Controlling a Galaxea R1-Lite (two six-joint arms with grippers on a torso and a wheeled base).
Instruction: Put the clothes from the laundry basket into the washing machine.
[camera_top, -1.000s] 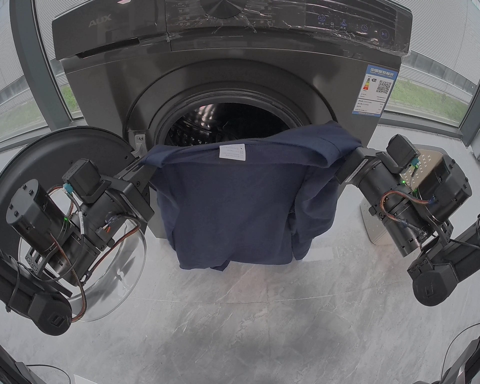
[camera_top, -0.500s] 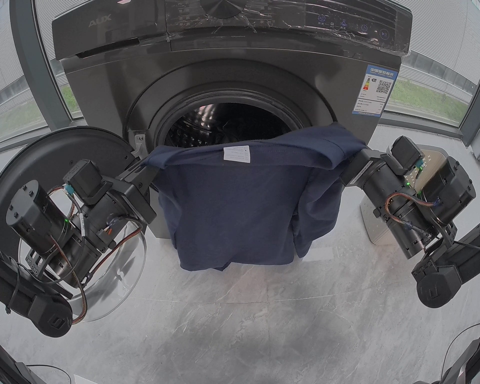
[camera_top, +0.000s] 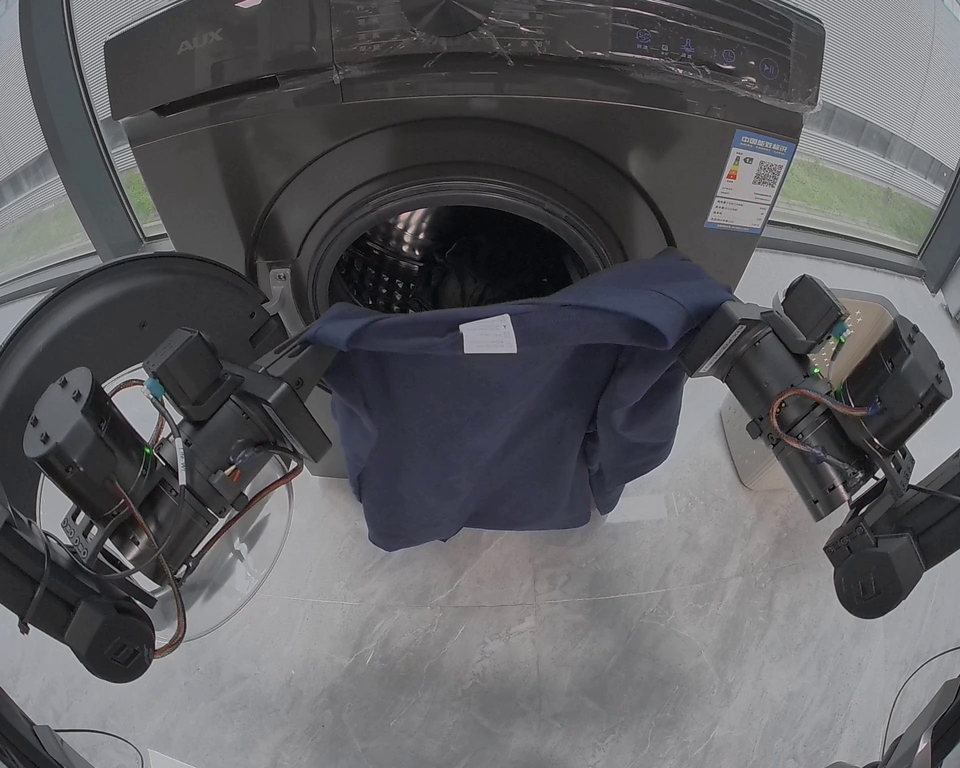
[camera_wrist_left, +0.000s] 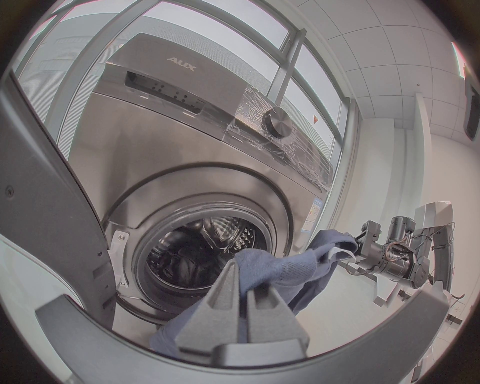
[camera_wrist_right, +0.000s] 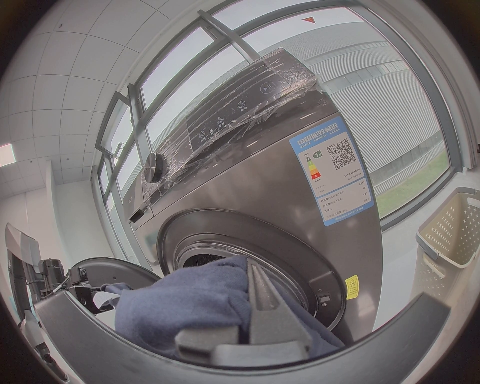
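Open washing machine (camera_top: 450, 150) behind, navy shirt (camera_top: 480, 430) pinched in left fingers (camera_wrist_left: 225, 305) and right fingers (camera_wrist_right: 267, 310)

Grey marble floor (camera_top: 560, 650), tall windows (camera_wrist_right: 190, 70)

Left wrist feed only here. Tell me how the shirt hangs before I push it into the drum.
Observer: In the head view the navy shirt is stretched between the left hand and the right hand, across the washing machine's open mouth. Most of it hangs down below the mouth.
Operator: Check the right hand's grip.
Observer: The right wrist view shows it shut on a bunched fold of the shirt.
Operator: Give me a marker for the middle.
Observer: A white label sits at the shirt's top edge, roughly midway between the hands.
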